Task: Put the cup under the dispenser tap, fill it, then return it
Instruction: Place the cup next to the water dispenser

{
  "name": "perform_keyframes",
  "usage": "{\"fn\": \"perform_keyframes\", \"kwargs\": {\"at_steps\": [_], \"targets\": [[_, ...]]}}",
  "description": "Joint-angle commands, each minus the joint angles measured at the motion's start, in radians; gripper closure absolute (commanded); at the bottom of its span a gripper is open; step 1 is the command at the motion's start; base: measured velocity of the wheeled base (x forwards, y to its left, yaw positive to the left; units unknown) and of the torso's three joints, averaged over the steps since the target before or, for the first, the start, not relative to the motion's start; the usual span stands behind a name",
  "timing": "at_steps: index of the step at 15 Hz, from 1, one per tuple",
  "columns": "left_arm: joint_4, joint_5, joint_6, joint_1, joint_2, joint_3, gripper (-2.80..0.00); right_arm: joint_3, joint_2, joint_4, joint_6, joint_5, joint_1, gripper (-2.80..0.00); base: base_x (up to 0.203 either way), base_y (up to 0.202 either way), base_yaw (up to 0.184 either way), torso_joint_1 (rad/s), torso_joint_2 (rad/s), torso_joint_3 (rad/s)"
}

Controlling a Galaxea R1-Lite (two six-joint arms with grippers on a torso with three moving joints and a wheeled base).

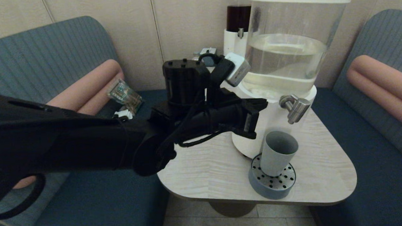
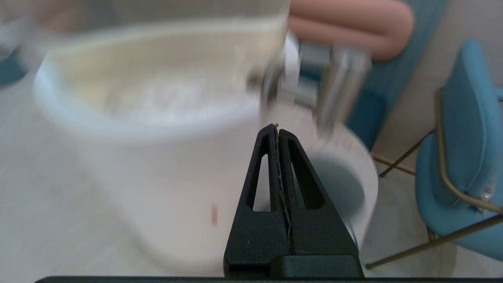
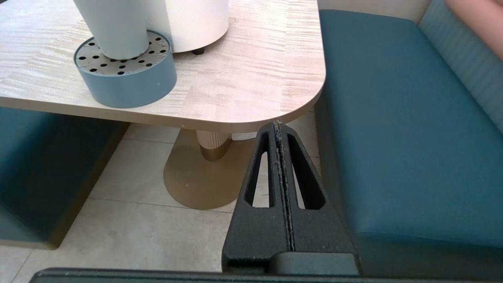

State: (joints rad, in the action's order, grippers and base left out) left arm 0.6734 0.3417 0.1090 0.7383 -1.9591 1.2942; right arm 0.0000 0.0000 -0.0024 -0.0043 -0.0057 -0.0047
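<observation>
Far left in the head view there's a blue sofa [image 1: 35, 58] with a pinkish bolster cushion [image 1: 86, 87], and the left arm reaches in across it over the bench [image 1: 209, 166]. The left gripper [image 2: 277, 127] is up in front of the big dispenser's white base [image 1: 271, 124], fingers pressed flat together with nothing between them. It sits just beside the dispenser tap [image 1: 295, 107], not touching it as far as I can tell.

Moving right, the cup [image 1: 277, 152] stands upright on the round grey-blue drip tray [image 1: 272, 187], right under the tap, mouth open to the top. Can't tell if there's any liquid in it. The clear tank [image 1: 289, 56] above is roughly half full of pale liquid, and a smaller dispenser with dark liquid [image 1: 238, 18] stands behind it.

The right gripper [image 3: 278, 125] hangs low off the bench's right corner, over the floor [image 3: 137, 220] next to the blue seat [image 3: 393, 137], fingers closed and empty.
</observation>
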Motion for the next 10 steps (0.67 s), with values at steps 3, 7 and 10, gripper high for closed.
{"fn": "perform_keyframes", "kwargs": {"at_steps": [3, 7, 10], "targets": [[0.158, -0.061, -0.048, -0.022, 0.234, -0.418, 0.00, 0.000, 0.002, -0.001, 0.000, 0.000, 0.000, 0.00, 0.000, 0.000, 0.000, 0.000, 0.00, 0.000], [0.641, -0.103, -0.167, -0.032, 0.293, -0.804, 0.00, 0.000, 0.002, -0.001, 0.000, 0.000, 0.000, 0.00, 0.000, 0.000, 0.000, 0.000, 0.00, 0.000], [0.852, -0.139, -0.192, -0.033, 0.207, -0.978, 0.00, 0.000, 0.002, -0.001, 0.000, 0.000, 0.000, 0.00, 0.000, 0.000, 0.000, 0.000, 0.00, 0.000]]}}
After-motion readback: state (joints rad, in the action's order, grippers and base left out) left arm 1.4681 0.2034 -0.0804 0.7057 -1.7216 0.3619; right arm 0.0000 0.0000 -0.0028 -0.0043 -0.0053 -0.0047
